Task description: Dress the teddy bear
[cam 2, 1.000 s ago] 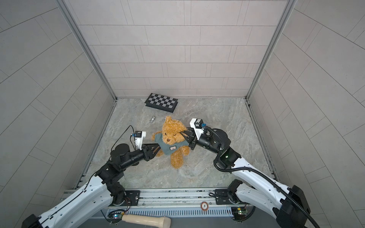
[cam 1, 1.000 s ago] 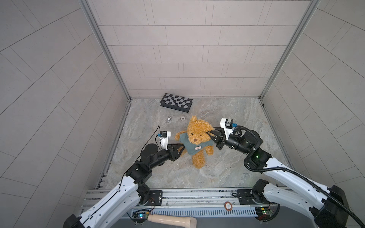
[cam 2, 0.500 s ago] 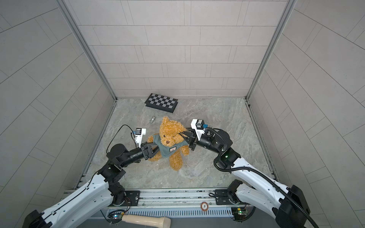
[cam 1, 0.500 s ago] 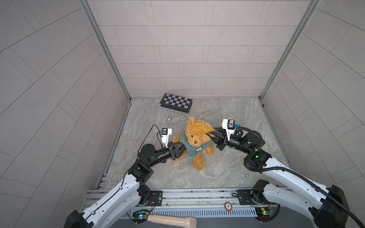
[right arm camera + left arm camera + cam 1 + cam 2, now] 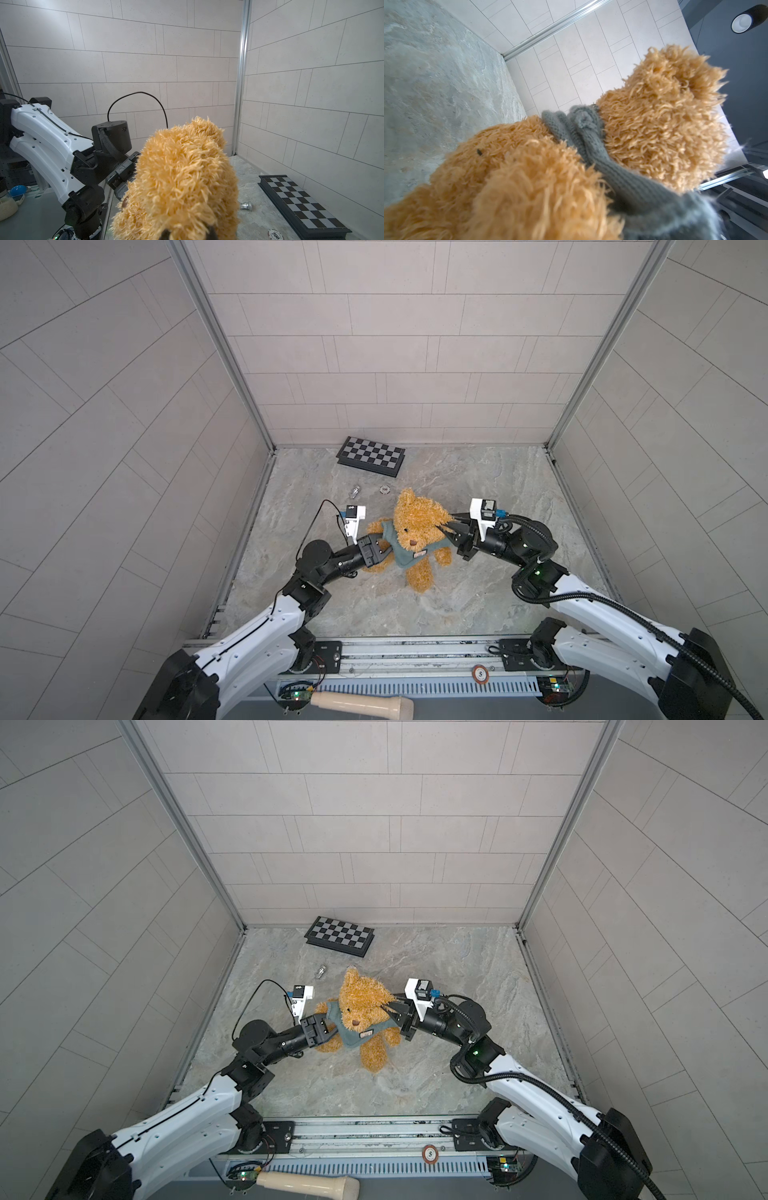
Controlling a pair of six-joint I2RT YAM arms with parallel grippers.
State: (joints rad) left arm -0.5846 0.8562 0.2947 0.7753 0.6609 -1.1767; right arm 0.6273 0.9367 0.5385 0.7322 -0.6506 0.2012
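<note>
Top views: one teddy bear [image 5: 417, 522] was propped upright on the counter [image 5: 478, 489], between the two end effectors.
The right end effector [image 5: 448, 526] was pinched shut on fur at the side of the bear's head. The left end effector [image 5: 386, 553] met the edge of the one grey-green knitted sweater [image 5: 401, 556] bunched around the bear's neck and chest; how firmly it gripped could not be told. Beyond both end effectors lay one chessboard [image 5: 371, 456], one silver chess piece [image 5: 354, 490] and one poker chip [image 5: 385, 489].
</note>
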